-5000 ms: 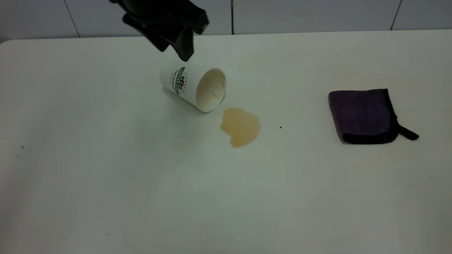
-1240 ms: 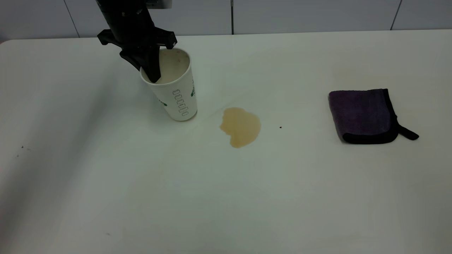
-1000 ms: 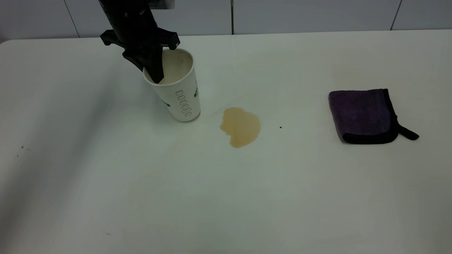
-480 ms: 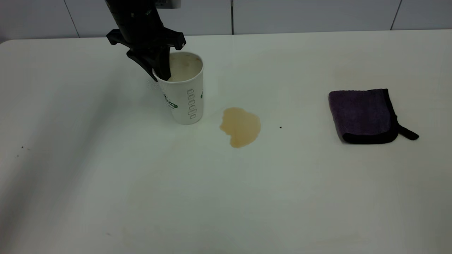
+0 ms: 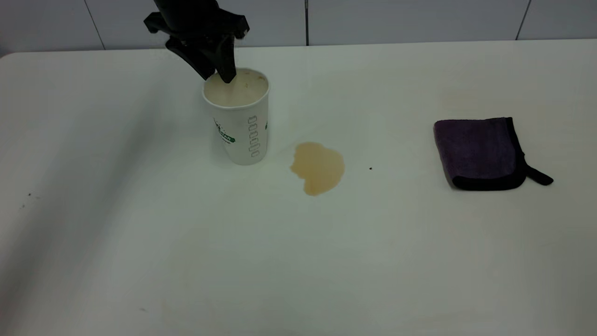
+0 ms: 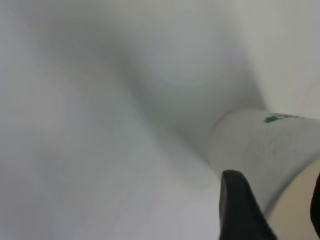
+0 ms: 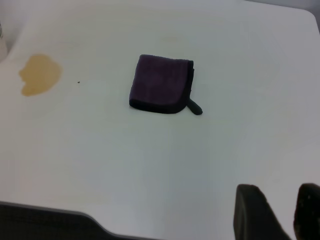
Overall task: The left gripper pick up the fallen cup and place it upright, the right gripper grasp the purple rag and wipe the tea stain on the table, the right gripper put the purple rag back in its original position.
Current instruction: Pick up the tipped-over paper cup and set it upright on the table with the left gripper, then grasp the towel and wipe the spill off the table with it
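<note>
White paper cup [image 5: 239,123] is seen standing upright on the counter [image 5: 140,233], just beside the tan tea stain [image 5: 318,167], w/ the left end effector [image 5: 219,70] above its rim at the far-left side. One dark finger tip appears at or just inside the mouth, the other outside the wall; in the left wrist view a finger [image 6: 240,210] is seen outside the cup wall w/ a clear gap, so the fingers are judged apart and the cup released, though contact at the rim cannot be ruled out. Main risk is judged to be the exit: if the end effector is withdrawn sideways rather than straight up, the rim could be caught and the light, tall cup tipped over again, poss. onto the stain. Purple rag [image 5: 480,151] lies flat well apart to the right, untouched. Right end effector [image 7: 285,212] is seen only in its own wrist view, fingers slightly apart, holding nothing, off beyond the rag. Wiping strokes near the cup could knock it; a shallow pinch on the plush rag could slip.
</note>
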